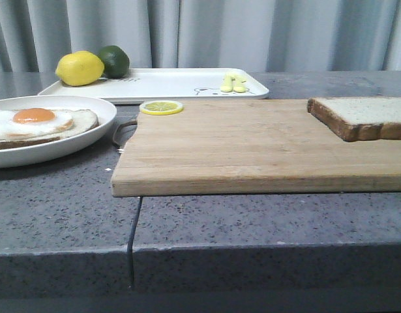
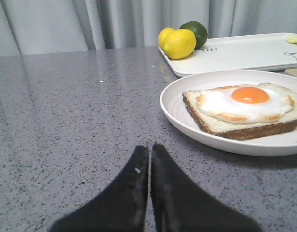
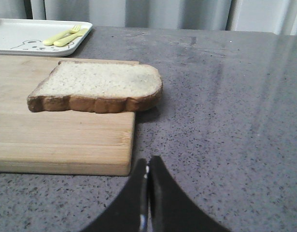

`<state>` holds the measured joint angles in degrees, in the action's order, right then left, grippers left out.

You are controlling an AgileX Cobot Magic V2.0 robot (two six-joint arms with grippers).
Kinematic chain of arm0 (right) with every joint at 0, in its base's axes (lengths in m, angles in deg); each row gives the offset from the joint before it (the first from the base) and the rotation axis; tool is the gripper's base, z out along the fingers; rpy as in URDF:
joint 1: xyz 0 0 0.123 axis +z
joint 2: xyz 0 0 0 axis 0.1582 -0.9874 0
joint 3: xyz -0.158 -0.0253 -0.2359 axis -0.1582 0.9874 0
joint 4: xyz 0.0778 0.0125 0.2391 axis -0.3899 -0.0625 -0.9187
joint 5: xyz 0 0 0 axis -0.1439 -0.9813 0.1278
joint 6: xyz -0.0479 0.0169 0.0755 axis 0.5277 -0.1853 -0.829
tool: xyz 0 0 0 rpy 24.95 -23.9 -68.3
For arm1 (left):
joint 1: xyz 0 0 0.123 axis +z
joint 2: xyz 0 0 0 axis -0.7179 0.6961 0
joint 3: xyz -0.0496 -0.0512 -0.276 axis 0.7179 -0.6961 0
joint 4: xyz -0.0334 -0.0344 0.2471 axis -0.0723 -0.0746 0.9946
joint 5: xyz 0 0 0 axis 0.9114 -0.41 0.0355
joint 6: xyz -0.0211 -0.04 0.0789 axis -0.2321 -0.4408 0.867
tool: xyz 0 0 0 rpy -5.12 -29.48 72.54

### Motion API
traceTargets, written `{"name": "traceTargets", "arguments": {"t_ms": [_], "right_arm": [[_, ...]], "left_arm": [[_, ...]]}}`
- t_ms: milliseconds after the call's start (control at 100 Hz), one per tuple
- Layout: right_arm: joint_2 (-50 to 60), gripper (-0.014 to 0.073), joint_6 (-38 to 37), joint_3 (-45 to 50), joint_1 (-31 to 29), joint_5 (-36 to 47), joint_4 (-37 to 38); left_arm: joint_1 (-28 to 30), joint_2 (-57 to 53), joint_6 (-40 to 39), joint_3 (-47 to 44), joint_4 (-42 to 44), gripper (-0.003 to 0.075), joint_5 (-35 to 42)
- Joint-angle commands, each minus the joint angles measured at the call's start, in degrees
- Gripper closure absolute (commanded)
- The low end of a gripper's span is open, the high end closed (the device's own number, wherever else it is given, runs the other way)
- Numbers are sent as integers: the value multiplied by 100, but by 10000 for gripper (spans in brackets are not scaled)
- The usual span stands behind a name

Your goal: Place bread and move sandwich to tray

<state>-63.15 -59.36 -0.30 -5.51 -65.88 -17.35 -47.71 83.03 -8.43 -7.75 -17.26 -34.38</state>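
Note:
A slice of bread [image 1: 364, 116] [image 3: 101, 87] lies on the right end of the wooden cutting board [image 1: 239, 147] [image 3: 51, 130], overhanging its edge. The sandwich [image 1: 37, 125] [image 2: 245, 110], a bread slice topped with a fried egg, rests on a round white plate [image 1: 89, 134] [image 2: 187, 123] at the left. The white tray [image 1: 167, 85] [image 2: 245, 53] [image 3: 22, 36] sits behind both. My left gripper [image 2: 149, 145] is shut and empty over the bare counter, short of the plate. My right gripper [image 3: 148, 160] is shut and empty beside the board's corner, short of the bread. Neither gripper shows in the front view.
A lemon [image 1: 79, 68] [image 2: 178, 43] and an avocado [image 1: 115, 60] [image 2: 195, 32] sit on the tray's left end. Small yellow cutlery [image 1: 233, 83] [image 3: 65, 37] lies at its right end. A lemon slice [image 1: 161, 107] rests on the board's back corner. Grey curtains hang behind the speckled counter [image 1: 63, 208].

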Motion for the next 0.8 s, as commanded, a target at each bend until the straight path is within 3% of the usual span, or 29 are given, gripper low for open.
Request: {"name": "traceTargets", "arguments": {"t_ms": [0, 790], "right_arm": [[128, 710, 13, 2, -1, 492, 55], [128, 710, 13, -3, -1, 517, 55]], "left_arm": [[17, -190, -54, -92, 2, 739, 466], [17, -190, -54, -92, 2, 739, 606]]}}
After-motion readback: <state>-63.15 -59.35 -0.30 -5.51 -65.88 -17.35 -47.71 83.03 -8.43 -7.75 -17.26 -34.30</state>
